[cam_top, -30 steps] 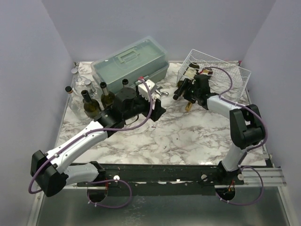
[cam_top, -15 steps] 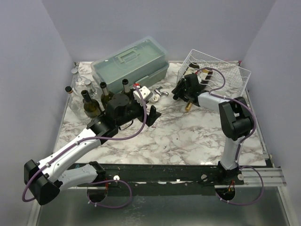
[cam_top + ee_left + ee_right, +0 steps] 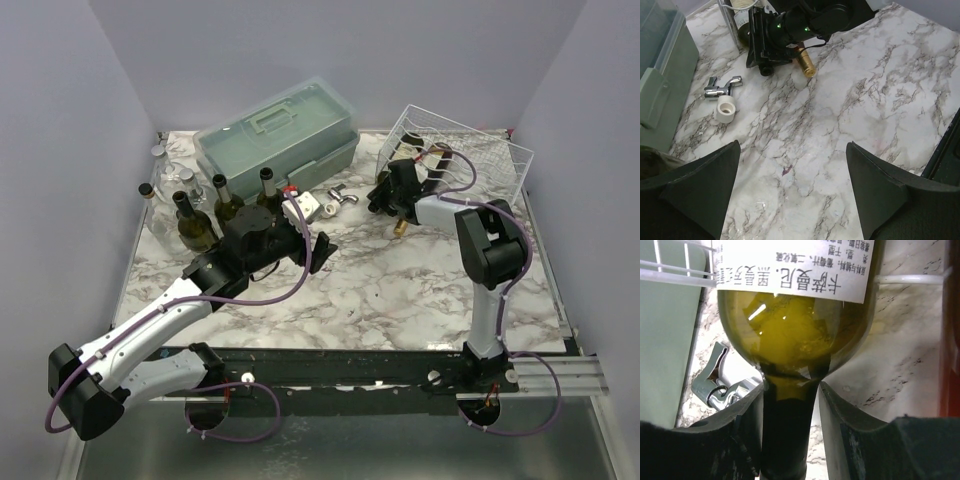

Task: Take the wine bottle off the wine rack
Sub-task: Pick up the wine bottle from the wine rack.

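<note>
The white wire wine rack (image 3: 482, 150) stands at the back right, and its wires show in the right wrist view (image 3: 675, 270). An olive-green wine bottle (image 3: 790, 335) with a white label lies in it, neck pointing out to the front (image 3: 402, 157). My right gripper (image 3: 393, 190) is at the rack's left end, and its fingers (image 3: 747, 415) are closed around that bottle's dark neck (image 3: 787, 440). It also shows in the left wrist view (image 3: 785, 30). My left gripper (image 3: 318, 247) is open and empty above bare marble (image 3: 793, 147), left of the rack.
A pale green toolbox (image 3: 280, 130) stands at the back. Several upright bottles (image 3: 228, 205) and glass jars (image 3: 165, 175) stand at the left. A chrome fitting (image 3: 722, 86) and a white cylinder (image 3: 725, 108) lie by the toolbox. A gold-capped bottle neck (image 3: 805, 62) sticks out beside my right gripper.
My right gripper has come down around the bottle neck. My left arm has pulled back toward the left and near side, still open.
</note>
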